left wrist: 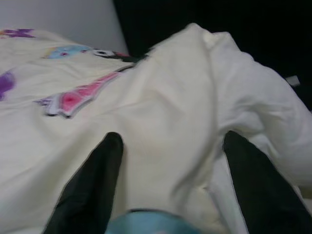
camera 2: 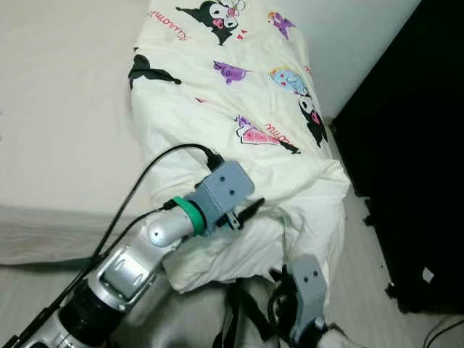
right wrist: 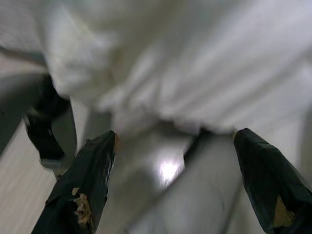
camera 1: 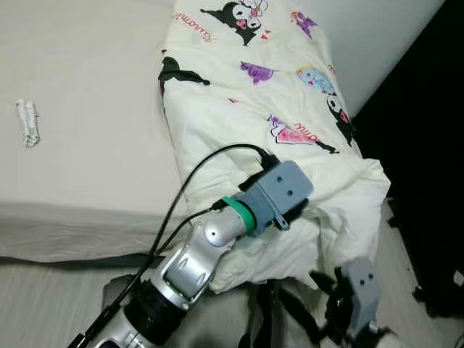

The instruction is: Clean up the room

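**Soft quilt, wide-open gripper: where to take hold**

Plainly, the thing to tidy here is the cartoon-print quilt [camera 1: 283, 109], a cream, puffy cover lying bunched along the bed [camera 1: 87, 109], running from about 12 o'clock down to 5 o'clock in the head views, its lower corner spilling over the mattress edge toward the floor [camera 1: 43, 297]. It looks light but bulky, limp and thick with folds, so it should sag and drag rather than lift as one piece (a pinch on a flat stretch would likely slip off). The better hold, I judge, is a gathered ridge or the hanging corner near 5 o'clock, where the cloth doubles up.

The left gripper [left wrist: 168, 146] is stretched forward from 7 o'clock, wrist nearly level, its two black fingers spread apart with the quilt's surface directly between them and nothing clamped yet; the wrist view shows the fabric close under the tips. The right gripper [right wrist: 175, 141] hangs low at about 5 o'clock, beside the drooping corner, its fingers also wide apart and empty.

A small white packet [camera 1: 27, 123] lies on the bare sheet at 9 o'clock, well apart from the quilt.
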Tool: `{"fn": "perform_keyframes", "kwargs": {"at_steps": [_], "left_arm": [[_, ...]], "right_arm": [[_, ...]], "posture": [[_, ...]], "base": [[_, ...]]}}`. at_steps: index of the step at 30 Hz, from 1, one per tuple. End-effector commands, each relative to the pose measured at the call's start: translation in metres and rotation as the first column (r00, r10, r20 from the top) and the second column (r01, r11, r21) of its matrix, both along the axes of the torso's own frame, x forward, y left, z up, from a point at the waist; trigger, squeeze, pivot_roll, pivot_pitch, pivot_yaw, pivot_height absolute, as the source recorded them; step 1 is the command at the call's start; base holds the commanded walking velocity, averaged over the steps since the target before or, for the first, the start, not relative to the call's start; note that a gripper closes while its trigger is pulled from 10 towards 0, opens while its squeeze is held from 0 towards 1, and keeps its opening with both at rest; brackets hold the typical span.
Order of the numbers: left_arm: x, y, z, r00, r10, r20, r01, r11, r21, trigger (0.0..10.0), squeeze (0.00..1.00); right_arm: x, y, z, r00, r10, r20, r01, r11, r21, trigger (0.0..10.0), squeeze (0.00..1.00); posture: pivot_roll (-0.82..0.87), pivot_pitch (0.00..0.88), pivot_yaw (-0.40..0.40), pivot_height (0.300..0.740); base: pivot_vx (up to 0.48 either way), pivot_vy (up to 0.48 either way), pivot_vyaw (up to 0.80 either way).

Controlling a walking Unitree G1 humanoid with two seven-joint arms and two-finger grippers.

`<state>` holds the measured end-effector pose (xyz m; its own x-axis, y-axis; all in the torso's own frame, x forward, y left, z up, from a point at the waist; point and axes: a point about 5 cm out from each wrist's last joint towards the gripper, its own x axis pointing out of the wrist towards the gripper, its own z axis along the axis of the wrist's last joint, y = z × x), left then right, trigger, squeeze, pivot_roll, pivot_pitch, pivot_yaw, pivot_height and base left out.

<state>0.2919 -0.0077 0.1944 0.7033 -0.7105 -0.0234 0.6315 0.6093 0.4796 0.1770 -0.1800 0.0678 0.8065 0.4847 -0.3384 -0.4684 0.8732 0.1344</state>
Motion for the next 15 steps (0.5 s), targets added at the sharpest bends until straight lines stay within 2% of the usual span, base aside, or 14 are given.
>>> {"fn": "perform_keyframes", "kwargs": {"at_steps": [1,2,3,5,7,9,10,11,12,13,15], "left_arm": [[-0.004,-0.013,-0.007,0.999,-0.024,0.027,0.023,0.999,0.044,10.0,1.0],[-0.004,-0.018,-0.015,0.999,-0.023,0.05,0.018,0.995,0.093,10.0,1.0],[-0.004,-0.018,-0.015,0.999,-0.023,0.05,0.018,0.995,0.093,10.0,1.0],[0.002,-0.022,-0.027,0.989,0.064,0.134,-0.087,0.982,0.169,10.0,1.0],[0.011,-0.018,-0.03,0.969,0.163,0.184,-0.196,0.964,0.179,10.0,1.0],[0.014,-0.015,-0.032,0.959,0.194,0.206,-0.233,0.955,0.184,10.0,1.0],[0.017,-0.012,-0.038,0.955,0.217,0.204,-0.259,0.943,0.208,10.0,0.45],[0.018,-0.008,-0.045,0.951,0.222,0.215,-0.273,0.93,0.245,10.0,0.0],[0.018,-0.008,-0.045,0.951,0.222,0.215,-0.273,0.93,0.245,10.0,0.0],[0.02,-0.003,-0.058,0.953,0.232,0.196,-0.283,0.913,0.295,10.0,0.0],[0.02,-0.001,-0.063,0.952,0.235,0.195,-0.287,0.905,0.313,10.0,0.0]], "right_arm": [[-0.001,-0.008,-0.012,0.999,-0.05,-0.018,0.049,0.998,-0.05,10.0,0.0],[0.001,-0.011,-0.02,0.995,-0.091,-0.031,0.089,0.994,-0.069,10.0,0.0],[0.001,-0.011,-0.02,0.995,-0.091,-0.031,0.089,0.994,-0.069,10.0,0.0],[0.005,-0.009,-0.023,0.991,-0.13,-0.036,0.127,0.99,-0.066,10.0,0.0],[0.007,-0.006,-0.019,0.991,-0.127,-0.032,0.125,0.991,-0.054,10.0,0.0],[0.007,-0.005,-0.017,0.992,-0.12,-0.03,0.118,0.992,-0.043,10.0,0.0],[0.007,-0.003,-0.015,0.994,-0.109,-0.031,0.108,0.994,-0.031,10.0,0.0],[0.006,-0.002,-0.014,0.995,-0.099,-0.033,0.098,0.995,-0.023,10.0,0.0],[0.006,-0.002,-0.014,0.995,-0.099,-0.033,0.098,0.995,-0.023,10.0,0.0],[0.007,-0.001,-0.014,0.996,-0.084,-0.026,0.083,0.996,-0.018,10.0,0.0],[0.007,-0.001,-0.014,0.996,-0.081,-0.022,0.081,0.997,-0.019,10.0,0.0]], "posture": [[0.03,0.192,-0.121,0.507],[0.03,0.19,-0.114,0.507],[0.03,0.19,-0.114,0.507],[0.03,0.19,-0.109,0.507],[0.03,0.19,-0.109,0.507],[0.03,0.194,-0.108,0.507],[0.03,0.194,-0.108,0.507],[0.03,0.194,-0.108,0.507],[0.03,0.194,-0.108,0.507],[0.03,0.194,-0.108,0.507],[0.04,0.191,-0.11,0.507]], "base": [[0.0,0.0,0.0],[0.0,0.0,0.0],[0.0,0.0,0.0],[0.0,0.0,0.0],[0.0,0.0,0.0],[0.0,0.0,0.0],[0.0,0.0,0.0],[0.0,0.0,0.0],[0.0,0.0,0.0],[0.0,0.0,0.0],[0.0,0.0,0.0]]}}
